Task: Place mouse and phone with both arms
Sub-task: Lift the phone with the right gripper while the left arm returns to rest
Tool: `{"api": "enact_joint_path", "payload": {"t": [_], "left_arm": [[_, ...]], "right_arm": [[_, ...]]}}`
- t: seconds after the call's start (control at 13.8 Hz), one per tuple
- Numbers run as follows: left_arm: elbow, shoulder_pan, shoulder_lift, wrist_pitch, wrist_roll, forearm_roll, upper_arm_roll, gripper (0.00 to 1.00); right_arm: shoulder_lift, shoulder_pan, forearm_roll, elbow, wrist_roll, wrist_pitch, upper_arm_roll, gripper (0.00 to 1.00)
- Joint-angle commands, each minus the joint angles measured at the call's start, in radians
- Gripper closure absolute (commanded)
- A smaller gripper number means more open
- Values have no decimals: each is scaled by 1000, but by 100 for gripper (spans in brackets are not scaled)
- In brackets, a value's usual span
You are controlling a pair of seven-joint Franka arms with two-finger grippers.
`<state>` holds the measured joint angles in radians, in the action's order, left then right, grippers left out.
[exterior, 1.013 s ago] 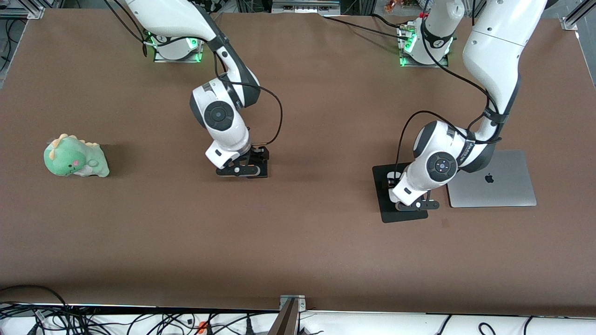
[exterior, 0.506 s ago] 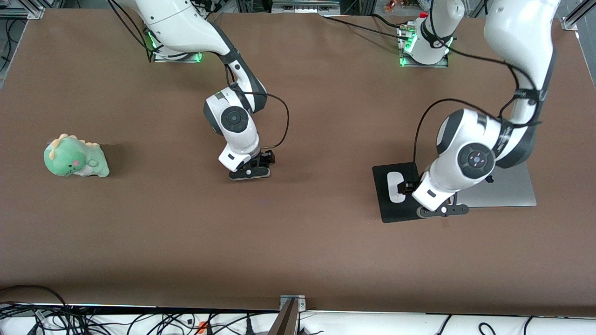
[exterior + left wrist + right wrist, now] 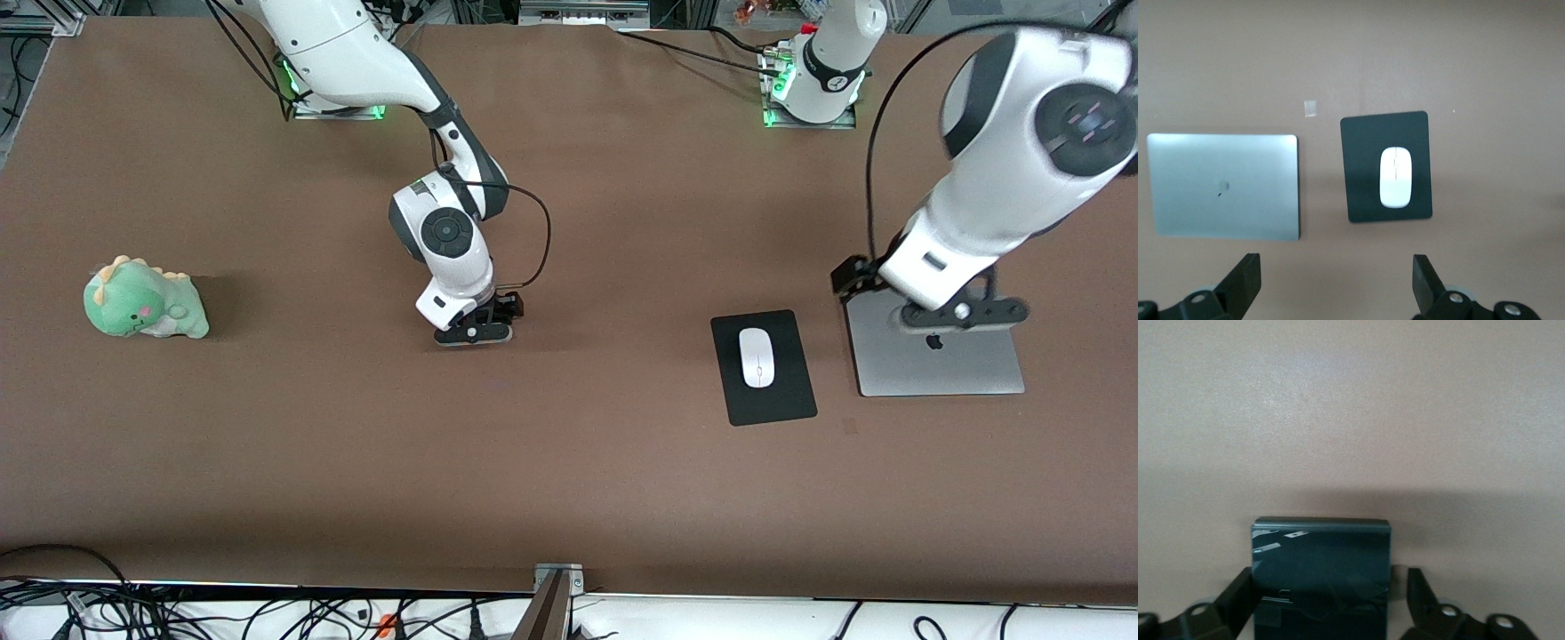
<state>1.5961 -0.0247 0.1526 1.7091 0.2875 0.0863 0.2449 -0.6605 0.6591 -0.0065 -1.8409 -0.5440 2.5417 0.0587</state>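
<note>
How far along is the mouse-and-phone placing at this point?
Done: the mouse lies on the black pad beside the closed laptop, and the left gripper, open, is up over the laptop. In hand: the right gripper is low at the table's middle with the phone between its fingers, one finger apart from it. Left: freeing the phone.

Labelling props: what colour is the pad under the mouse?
Plain black; the mouse pad under the white mouse shows best in the left wrist view.

The phone [image 3: 1321, 577] is cut off at the right wrist view's edge, between the right gripper's [image 3: 1327, 600] fingers.
</note>
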Motion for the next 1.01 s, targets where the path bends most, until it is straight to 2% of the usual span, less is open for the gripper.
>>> {"api": "enact_joint_path", "payload": {"t": [0.0,0.07,0.14,0.22,0.29,0.36,0.58,0.72,0.94], "left_arm": [[21,-41,-68,-51,-68,-36,5,0],[18,-47,-86,-71,-83,-42,5,0],[-2,-49,-102,-103,-91,-46,2,0],[-24,-49,-107,-136,-106,-49,-1,0],[-44,-46,-108,-155,-122,-48,-10,0],[-51,-29,-108,-172,-143,-48,-47,0],[-36,73,-119,-175,-257,-51,-209,0],[-4,78,-128,-169,-261,-63,-233,0],[-8,78,-122,-166,-260,-59,-223,0]], "right_arm": [[-1,2,-9,3,-30,2,4,28],[-1,1,-6,5,-27,2,4,36],[-1,1,-1,6,-28,-1,4,54],[-1,2,-1,9,-37,-14,4,61],[1,2,-1,15,-36,-36,4,64],[4,-3,-1,38,-33,-81,4,73],[8,-51,-3,179,39,-336,4,74],[15,-125,5,250,172,-475,1,74],[56,-246,80,261,417,-555,6,74]]}}
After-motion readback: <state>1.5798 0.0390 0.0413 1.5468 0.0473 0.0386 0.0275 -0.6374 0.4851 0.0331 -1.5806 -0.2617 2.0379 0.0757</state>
